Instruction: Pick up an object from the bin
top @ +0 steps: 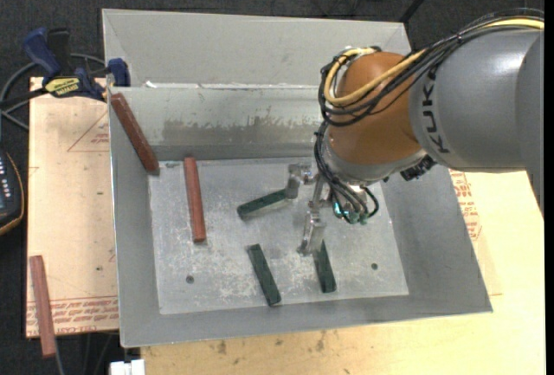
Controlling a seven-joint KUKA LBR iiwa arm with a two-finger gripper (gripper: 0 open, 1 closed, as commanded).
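Just now my gripper hangs low over the floor of the grey bin, a little right of its middle, beneath my orange wrist cover. Its fingers look spread apart, with bare bin floor between them, and I pinch none of the bars.

The upper finger stands just beside the right end of a slanted green bar, which lies flat and runs away to the left. The lower finger points down at the upper end of a short green bar lying near the front right of the floor; whether it touches that bar I cannot tell.

A third green bar lies to the left of the short one, near the front edge. Well apart on the left, a red-brown bar lies flat, and a leaning red-brown bar rests against the left wall by the back corner.
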